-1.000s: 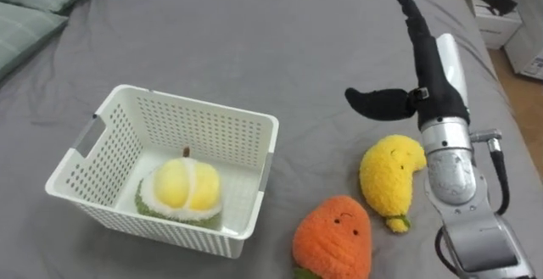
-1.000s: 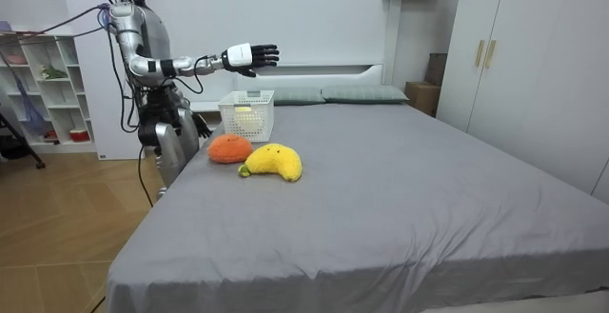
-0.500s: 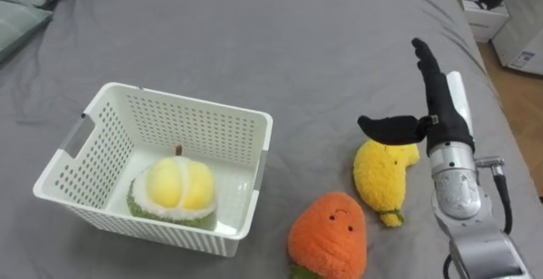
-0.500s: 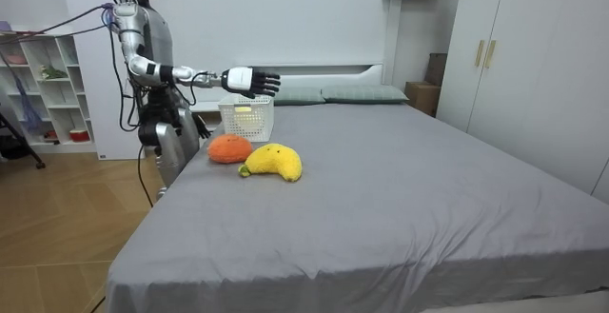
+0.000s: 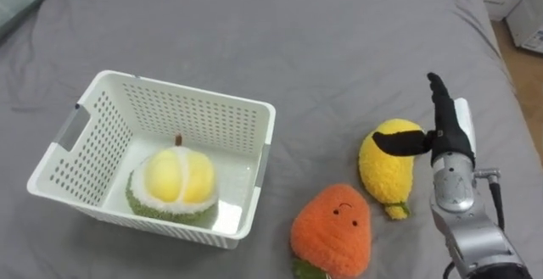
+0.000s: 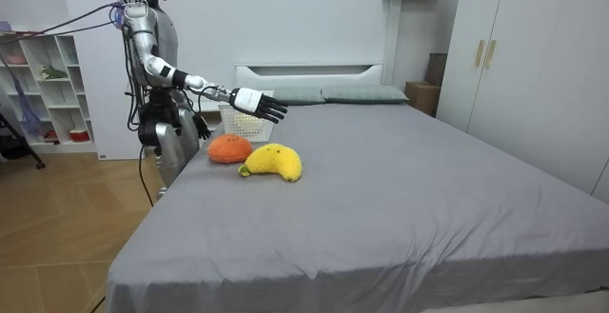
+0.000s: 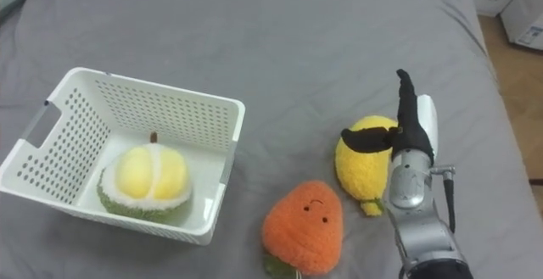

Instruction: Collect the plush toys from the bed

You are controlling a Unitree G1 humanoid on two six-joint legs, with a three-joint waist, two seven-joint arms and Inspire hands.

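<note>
A yellow banana plush (image 5: 386,168) (image 6: 273,162) lies on the grey bed (image 5: 339,50), with an orange carrot plush (image 5: 332,231) (image 6: 228,148) in front of it to the left. My right hand (image 5: 439,130) (image 7: 405,119) (image 6: 260,105) hovers open just above the banana plush's right side, fingers straight, thumb stretched out over its top. A white perforated basket (image 5: 97,109) (image 6: 246,114) stands on the left and holds a durian plush (image 5: 174,184). I stand at the bed's corner by the basket.
Pillows (image 6: 364,93) lie at the head of the bed. A white shelf unit (image 6: 43,89) stands behind me and wardrobes (image 6: 528,75) line the room view's right. Wide grey bedding stretches beyond the toys.
My right hand has come down from well above the bed to just over the banana plush, staying open. The head camera has tilted down.
</note>
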